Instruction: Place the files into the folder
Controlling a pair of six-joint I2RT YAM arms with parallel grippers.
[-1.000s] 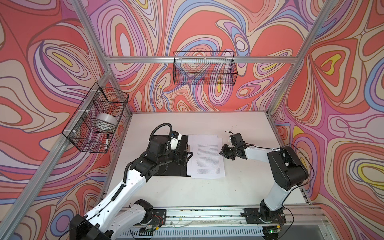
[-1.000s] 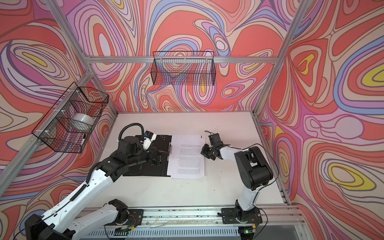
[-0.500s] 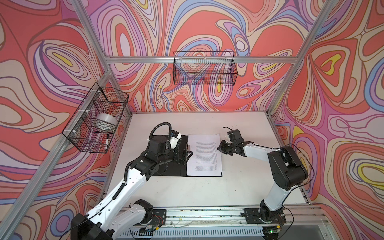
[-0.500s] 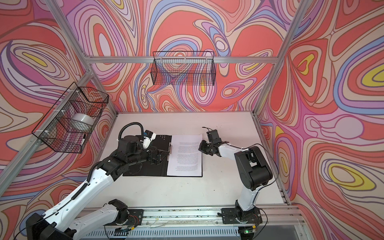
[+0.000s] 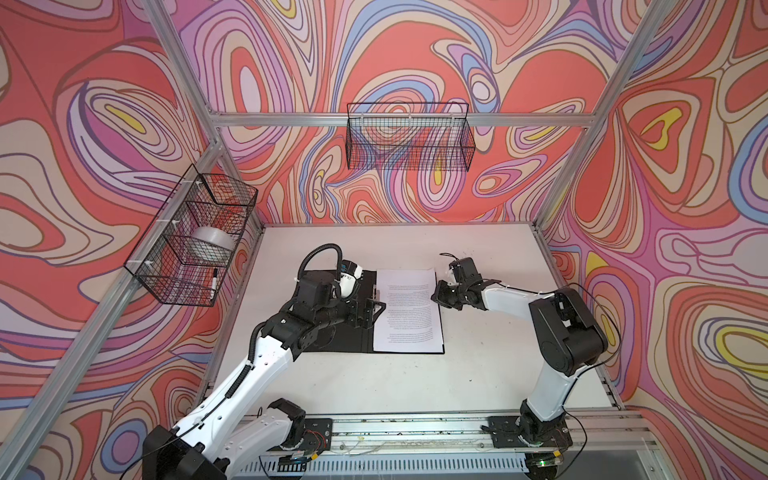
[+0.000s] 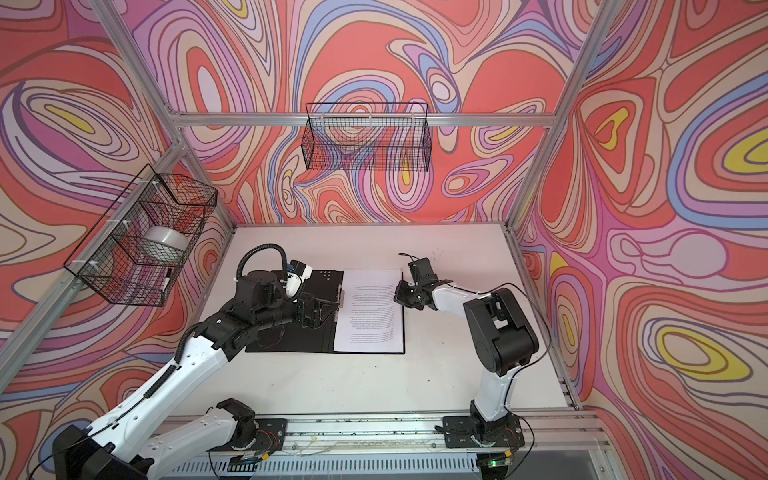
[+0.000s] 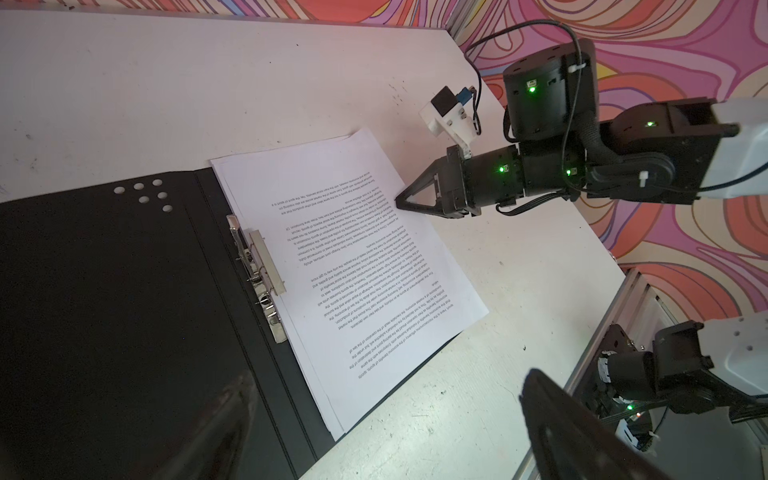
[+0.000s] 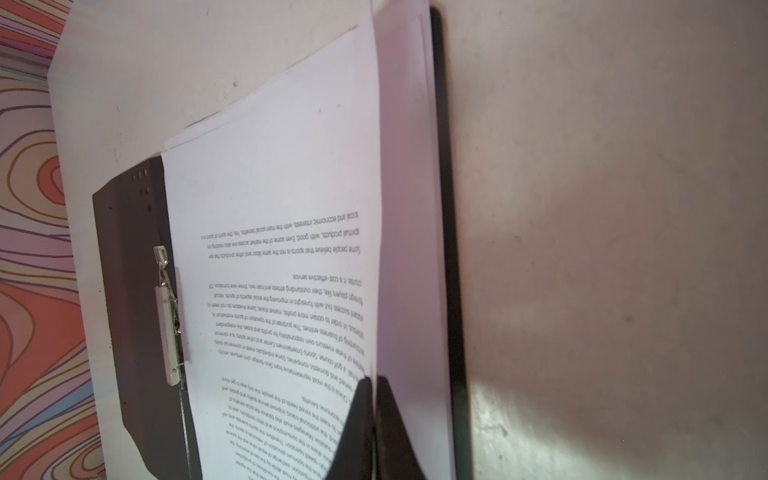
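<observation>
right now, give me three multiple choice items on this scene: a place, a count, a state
1. The white printed paper sheets lie: A in a drawer; B on the open black-faced cardboard folder; C on bare table.
2. Black wire baskets on the walls: A one; B two; C four.
3. The right gripper is: A wide open; B hidden; C shut.
B, sheets cover the folder's half by the right arm; B, one hangs behind, one left; C, its tips meet at the sheets' edge.
</observation>
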